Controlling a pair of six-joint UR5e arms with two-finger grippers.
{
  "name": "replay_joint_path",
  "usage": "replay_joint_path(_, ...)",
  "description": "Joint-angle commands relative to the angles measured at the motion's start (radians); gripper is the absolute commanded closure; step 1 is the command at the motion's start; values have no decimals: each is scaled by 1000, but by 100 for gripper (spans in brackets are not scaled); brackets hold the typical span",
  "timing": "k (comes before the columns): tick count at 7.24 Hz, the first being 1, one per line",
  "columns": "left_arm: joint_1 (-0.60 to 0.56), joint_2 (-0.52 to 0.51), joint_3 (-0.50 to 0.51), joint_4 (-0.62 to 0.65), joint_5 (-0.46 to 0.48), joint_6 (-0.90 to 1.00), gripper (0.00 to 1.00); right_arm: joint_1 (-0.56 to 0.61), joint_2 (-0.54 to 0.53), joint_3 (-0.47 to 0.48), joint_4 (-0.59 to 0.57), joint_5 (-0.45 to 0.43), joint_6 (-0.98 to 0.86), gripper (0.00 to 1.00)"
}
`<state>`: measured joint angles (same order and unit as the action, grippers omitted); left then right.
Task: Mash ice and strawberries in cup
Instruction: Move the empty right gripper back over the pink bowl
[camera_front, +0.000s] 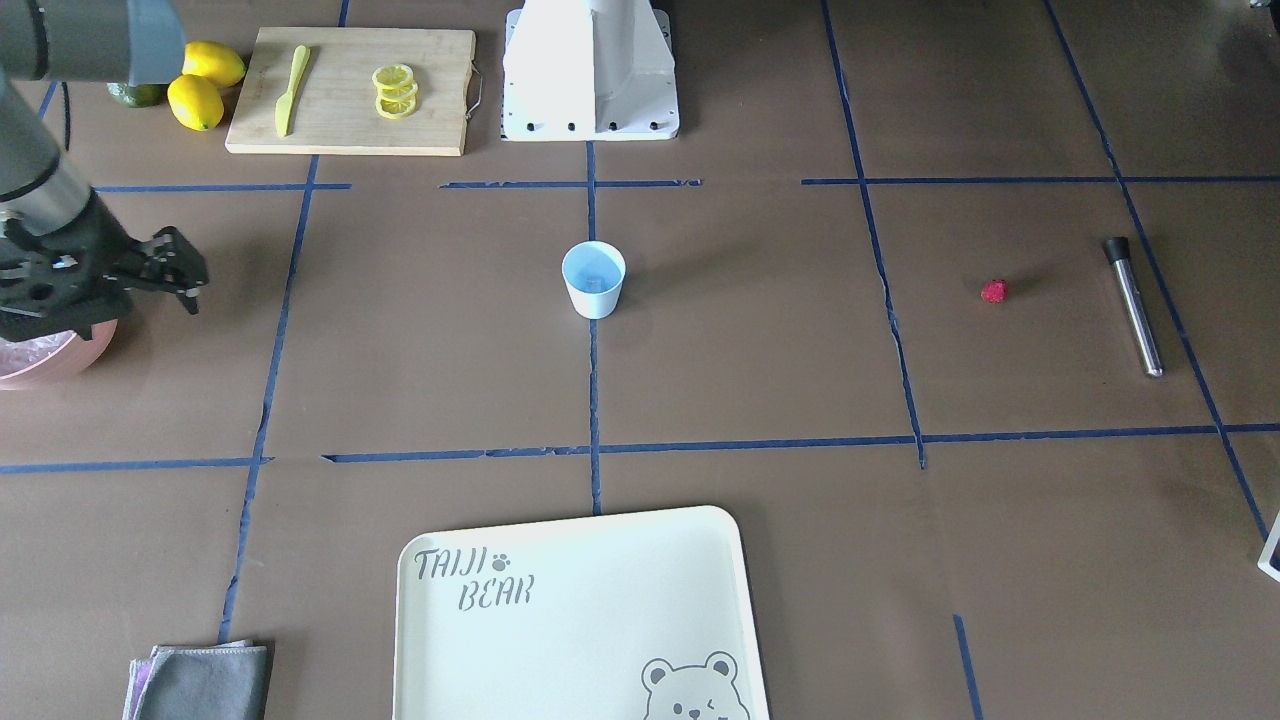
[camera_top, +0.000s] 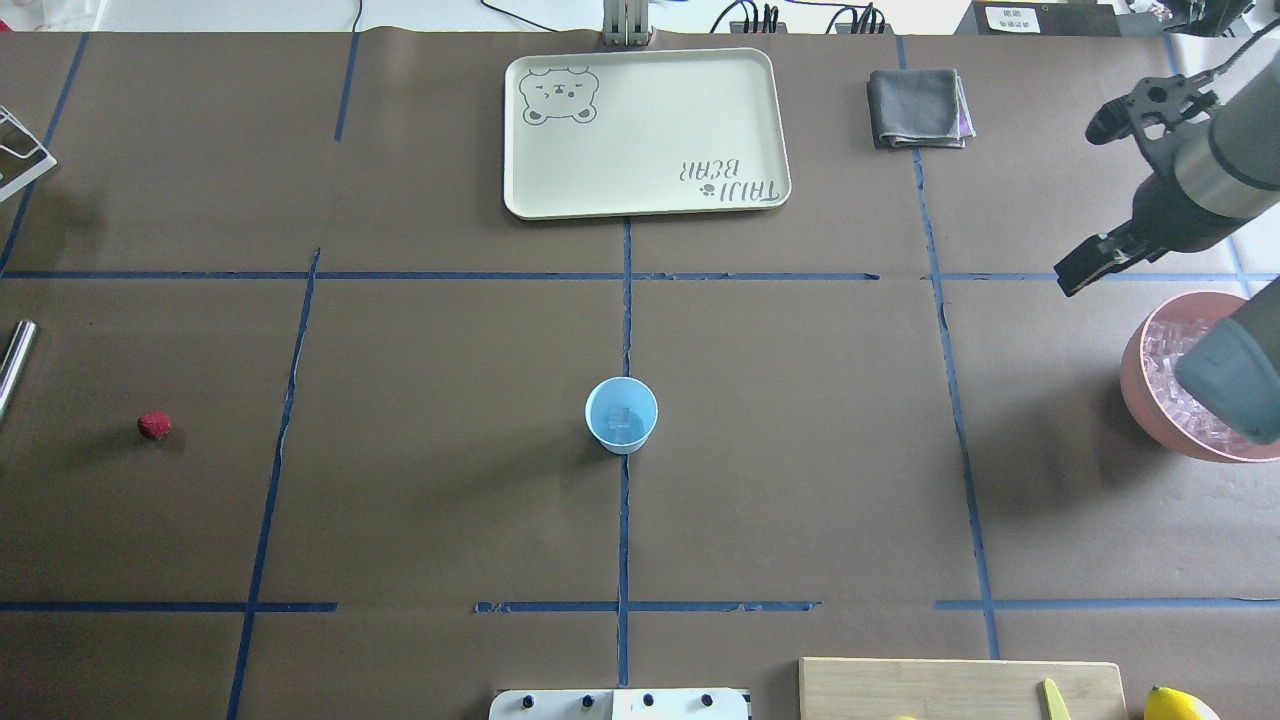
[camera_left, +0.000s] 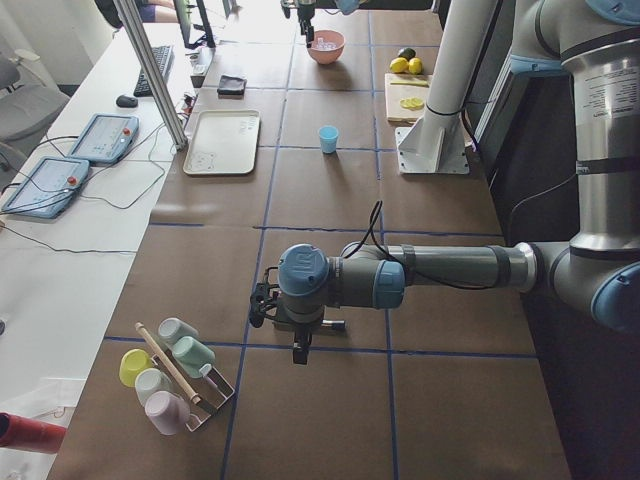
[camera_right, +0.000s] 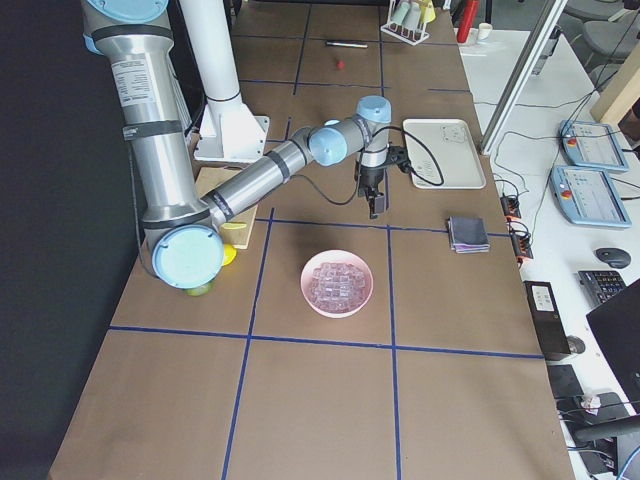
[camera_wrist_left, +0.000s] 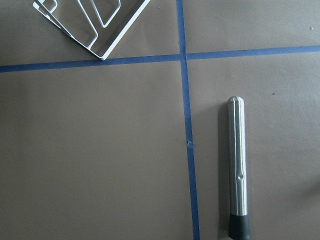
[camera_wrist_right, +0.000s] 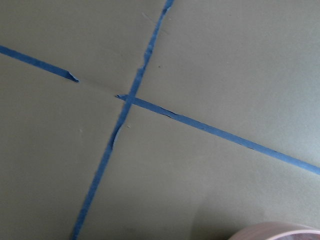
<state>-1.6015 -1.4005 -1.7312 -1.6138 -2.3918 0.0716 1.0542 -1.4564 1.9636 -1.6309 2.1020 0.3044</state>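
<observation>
The light-blue cup (camera_top: 621, 414) (camera_front: 594, 280) stands upright at the table's centre, with what looks like one clear cube on its bottom. A pile of ice (camera_top: 1168, 352) (camera_right: 338, 282) fills the pink bowl (camera_top: 1140, 395) at the right edge. The small red strawberry (camera_top: 154, 425) (camera_front: 993, 291) lies alone at the far left. My right gripper (camera_top: 1092, 198) (camera_front: 185, 270) hangs open and empty above the table, just past the bowl. My left gripper (camera_left: 300, 345) shows only in the exterior left view, low over the table near a metal muddler (camera_wrist_left: 236, 167); I cannot tell if it is open or shut.
The muddler (camera_front: 1133, 305) lies beside the strawberry. A cream bear tray (camera_top: 645, 190) and a grey cloth (camera_top: 918, 108) sit at the far side. A cutting board (camera_front: 350, 90) carries lemon slices and a yellow knife, with lemons (camera_front: 205, 85) next to it. A cup rack (camera_left: 175, 375) stands at the left end.
</observation>
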Motion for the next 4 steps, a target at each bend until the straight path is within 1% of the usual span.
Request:
replay_joint_path(1,0,2,-1,0,0,-1,0,32,-187,-29,208,3,-60,1)
replay_joint_path(2,0,2,-1,0,-1,1,0,32,-232,-61,274,-7,-76,2)
replay_joint_path(3,0,3,-2,0,-1,1,0,30,-263,-86,307,-46,-71,6)
replay_joint_path(4,0,5,-2,0,-1,1,0,30,-263,-116,309,-51,-67,8)
